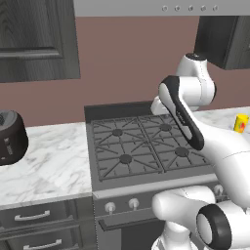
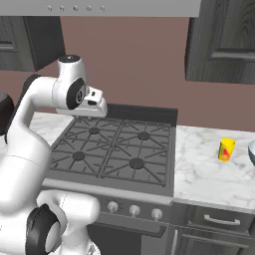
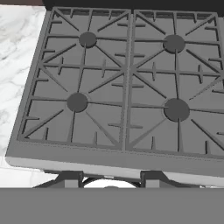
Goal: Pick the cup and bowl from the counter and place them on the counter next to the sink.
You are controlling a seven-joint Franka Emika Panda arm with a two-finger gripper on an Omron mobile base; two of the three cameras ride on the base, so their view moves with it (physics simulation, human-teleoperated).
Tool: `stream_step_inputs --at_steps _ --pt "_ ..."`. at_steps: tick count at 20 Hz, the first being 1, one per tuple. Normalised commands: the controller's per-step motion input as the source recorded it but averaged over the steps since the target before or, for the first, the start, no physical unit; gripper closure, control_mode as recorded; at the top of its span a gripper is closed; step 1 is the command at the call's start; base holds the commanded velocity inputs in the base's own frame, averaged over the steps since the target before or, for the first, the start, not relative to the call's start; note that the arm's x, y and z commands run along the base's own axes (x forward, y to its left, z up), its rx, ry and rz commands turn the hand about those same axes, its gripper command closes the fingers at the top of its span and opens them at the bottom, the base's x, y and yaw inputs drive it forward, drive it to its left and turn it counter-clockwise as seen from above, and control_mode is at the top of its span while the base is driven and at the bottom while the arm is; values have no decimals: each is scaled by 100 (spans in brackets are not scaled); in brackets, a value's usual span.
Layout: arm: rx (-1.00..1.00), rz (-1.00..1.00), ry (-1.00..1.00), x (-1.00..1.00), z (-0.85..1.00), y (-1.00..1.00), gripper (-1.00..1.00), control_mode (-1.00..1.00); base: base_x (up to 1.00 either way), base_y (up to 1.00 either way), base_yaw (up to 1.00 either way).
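Observation:
The small yellow cup (image 2: 226, 149) with a red-orange mark stands upright on the white marble counter (image 2: 201, 174) right of the stove; it also appears at the right edge of the left base view as the cup (image 1: 240, 122). Just right of it, the rim of the pale bowl (image 2: 252, 151) is cut off by the picture edge. My gripper (image 3: 110, 180) hangs over the stove's front left part, well left of the cup. Its fingertips (image 3: 70, 178) stand apart with nothing between them. The sink is out of view.
A dark grey gas stove (image 2: 114, 149) with four burners fills the middle, with knobs (image 2: 134, 210) along its front. Left of it the marble counter (image 1: 49, 163) carries a dark round appliance (image 1: 10, 136). Dark wall cabinets (image 2: 224, 45) hang above.

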Motion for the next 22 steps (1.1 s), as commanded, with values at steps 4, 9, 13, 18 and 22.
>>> stream_step_inputs --at_steps 4,9,13,18,22 --pt "0 0 0 14 0 -8 -100 -100 0 0 0" --pt "0 0 1 19 0 -53 -100 -100 0 0 0" --pt "0 0 0 6 0 -67 -100 -100 0 0 0" --pt "-1 0 0 0 0 -53 -100 -100 0 0 0" --pt "-4 0 0 0 2 -37 -100 -100 0 0 0"
